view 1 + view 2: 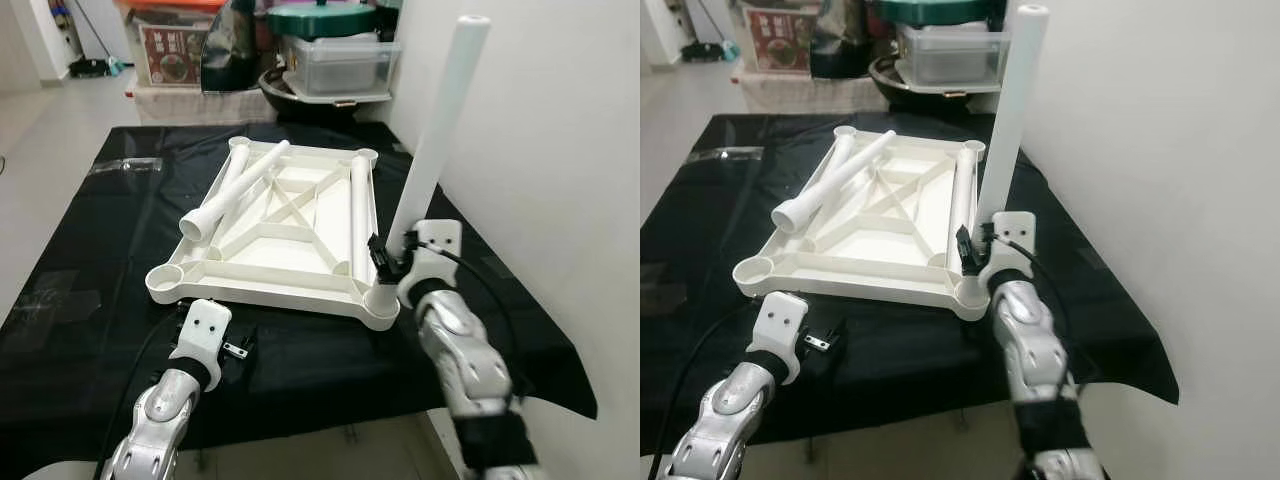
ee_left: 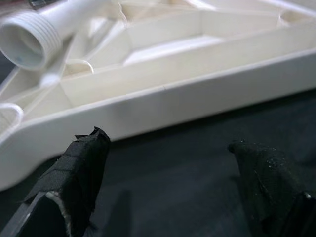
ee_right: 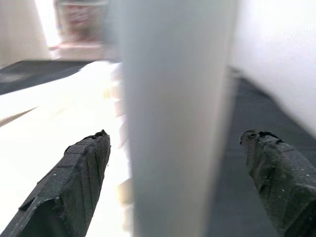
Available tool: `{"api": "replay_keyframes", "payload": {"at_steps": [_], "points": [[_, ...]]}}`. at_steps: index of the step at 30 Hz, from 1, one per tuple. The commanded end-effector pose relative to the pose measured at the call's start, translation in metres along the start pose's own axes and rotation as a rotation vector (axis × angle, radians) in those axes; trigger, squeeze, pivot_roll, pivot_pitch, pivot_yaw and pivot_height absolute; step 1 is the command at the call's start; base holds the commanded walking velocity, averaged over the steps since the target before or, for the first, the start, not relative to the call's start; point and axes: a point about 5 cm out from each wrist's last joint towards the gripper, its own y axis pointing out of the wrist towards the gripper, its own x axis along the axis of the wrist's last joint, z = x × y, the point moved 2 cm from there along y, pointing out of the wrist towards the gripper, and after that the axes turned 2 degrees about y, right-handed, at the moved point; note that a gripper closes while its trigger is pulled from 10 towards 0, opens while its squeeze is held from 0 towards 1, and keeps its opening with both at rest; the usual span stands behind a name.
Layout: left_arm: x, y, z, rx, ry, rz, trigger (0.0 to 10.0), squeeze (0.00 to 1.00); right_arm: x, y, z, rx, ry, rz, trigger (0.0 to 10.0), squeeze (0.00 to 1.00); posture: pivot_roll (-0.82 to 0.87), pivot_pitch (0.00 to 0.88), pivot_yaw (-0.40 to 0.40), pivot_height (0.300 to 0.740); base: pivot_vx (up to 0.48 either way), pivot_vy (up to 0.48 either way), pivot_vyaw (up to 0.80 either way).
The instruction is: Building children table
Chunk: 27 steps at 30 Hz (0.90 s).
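On a black cloth (image 1: 90,300) spread over a table lies the white tabletop (image 1: 290,285), upside down, its ribbed underside and corner sockets facing up; it sits a little askew, near the wall (image 1: 560,150) on the right. At its near right corner a white leg (image 1: 435,140) stands in the socket, leaning slightly to the right toward the wall; the right pincer (image 1: 390,262) is at the leg's base, just above that socket, its two black fingers (image 3: 79,177) set wide on either side of the leg, open, with a gap visible between each finger and the leg in the right wrist view. A second leg (image 1: 235,190) lies slantwise across the left part of the tabletop, its threaded open end pointing near and left, jutting over the left rim; a third leg (image 1: 355,210) lies inside the tabletop along its right edge, running near to far; a fourth leg (image 1: 228,185) lies along the left edge, mostly hidden under the slanting one. The left pincer (image 1: 238,350) hovers low over the cloth just near the tabletop's near edge, toward the left corner; its fingers (image 2: 84,168) are spread apart and hold nothing, the tabletop's near rim straight ahead of them. Beyond the cloth's far edge stand a clear plastic bin (image 1: 340,65) with a green lid (image 1: 320,18), a dark basin (image 1: 300,100) under it, and a box (image 1: 170,50) with a printed label to the left.
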Motion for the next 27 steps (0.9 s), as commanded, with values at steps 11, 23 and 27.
{"api": "replay_keyframes", "payload": {"at_steps": [11, 23, 27], "points": [[-0.004, 0.0, 0.0, -0.019, 0.007, 0.019, 10.0, 0.0, -0.026, -0.055, 0.022, 0.53, -0.078, 0.324, 10.0, 1.0, 0.07, 0.0, -0.05, 0.74, 0.0, 0.0, 0.0], [0.0, 0.003, 0.003, -0.004, -0.001, 0.008, 10.0, 0.0, 0.003, -0.006, 0.058, 0.523, 0.014, 0.168, 10.0, 1.0, 0.1, 0.0, -0.071, 0.74, 0.0, 0.0, 0.0], [0.0, 0.003, 0.002, -0.002, 0.006, 0.007, 10.0, 0.0, 0.005, 0.01, 0.072, 0.458, 0.042, 0.149, 10.0, 1.0, 0.12, 0.0, -0.082, 0.74, 0.0, 0.0, 0.0]]}}
